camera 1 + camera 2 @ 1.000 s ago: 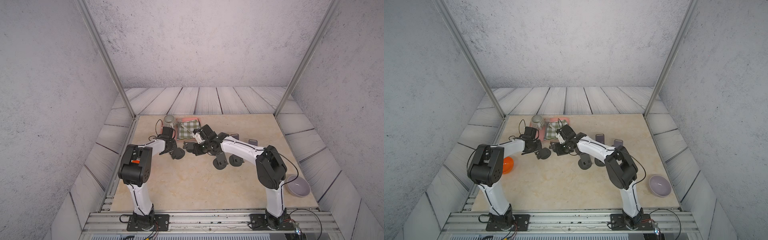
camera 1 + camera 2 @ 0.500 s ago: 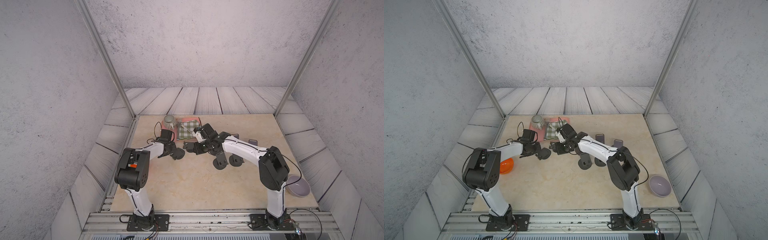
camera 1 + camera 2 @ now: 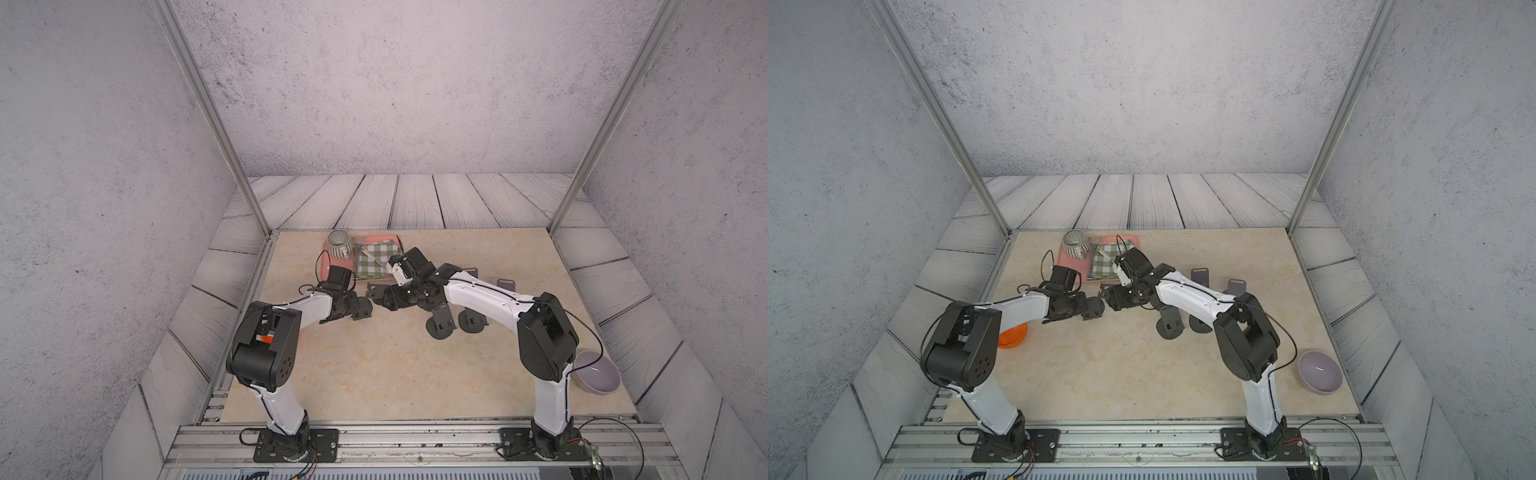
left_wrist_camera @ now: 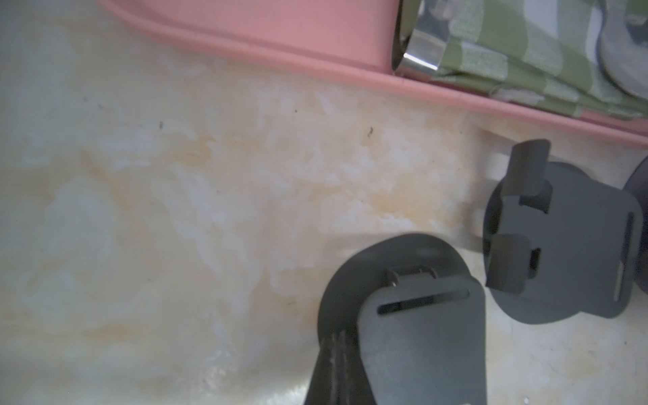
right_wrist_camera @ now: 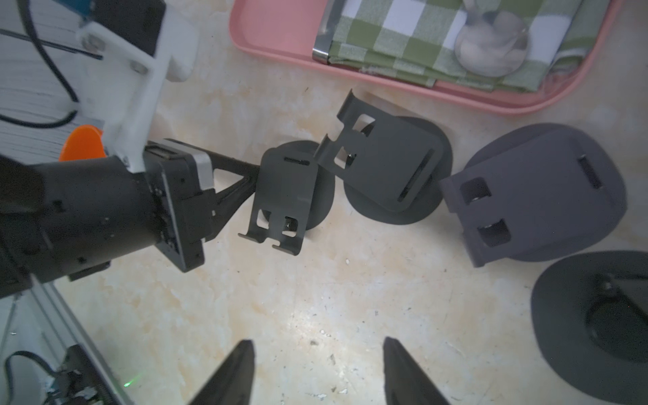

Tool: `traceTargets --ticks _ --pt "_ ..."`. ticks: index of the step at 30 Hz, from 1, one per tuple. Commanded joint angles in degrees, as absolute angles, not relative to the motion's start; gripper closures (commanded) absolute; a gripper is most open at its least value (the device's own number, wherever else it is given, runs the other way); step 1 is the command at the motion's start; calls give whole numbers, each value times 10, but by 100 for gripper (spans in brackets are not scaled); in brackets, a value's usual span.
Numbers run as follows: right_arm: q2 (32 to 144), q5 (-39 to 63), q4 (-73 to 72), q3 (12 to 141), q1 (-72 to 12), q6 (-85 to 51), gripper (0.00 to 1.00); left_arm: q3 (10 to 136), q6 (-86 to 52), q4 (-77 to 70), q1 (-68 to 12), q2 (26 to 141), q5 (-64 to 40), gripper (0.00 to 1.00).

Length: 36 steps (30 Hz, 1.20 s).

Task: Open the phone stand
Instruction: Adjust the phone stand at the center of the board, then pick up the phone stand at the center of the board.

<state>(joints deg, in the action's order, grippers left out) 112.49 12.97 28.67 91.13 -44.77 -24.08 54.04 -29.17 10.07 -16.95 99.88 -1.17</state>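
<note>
The left gripper (image 5: 255,174) has its fingers (image 5: 233,198) clenched on the edge of the dark grey plastic phone stand (image 5: 284,191). The stand rests on the beige marbled table (image 5: 350,291) near the long rim of the pink rectangular tray (image 5: 277,31), with its slotted plate angled off the round base. A second dark grey stand (image 5: 392,168) lies beside it, to its right. The right gripper (image 5: 317,342) hovers over bare table farther from the tray, fingers released and spread, grasping nothing.
</note>
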Motion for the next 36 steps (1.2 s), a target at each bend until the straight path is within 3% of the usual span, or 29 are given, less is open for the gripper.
traceTargets --ticks 1,3,5,7,11,16,36 --pt "1094 115 301 920 -451 -234 13 533 -295 107 -182 971 7 100" --pt "1090 108 301 916 -450 -233 0 533 -288 121 -192 959 23 100" --pt "1085 101 301 911 -450 -230 1 535 -281 137 -203 948 35 93" --pt "1081 96 304 908 -449 -227 1 538 -278 152 -217 938 51 75" --pt "1070 83 308 902 -450 -224 1 550 -277 182 -244 923 75 49" --pt "1044 64 310 881 -450 -222 1 566 -280 204 -261 924 88 1" --pt "991 16 315 837 -449 -214 1 636 -383 235 -300 1038 132 2"
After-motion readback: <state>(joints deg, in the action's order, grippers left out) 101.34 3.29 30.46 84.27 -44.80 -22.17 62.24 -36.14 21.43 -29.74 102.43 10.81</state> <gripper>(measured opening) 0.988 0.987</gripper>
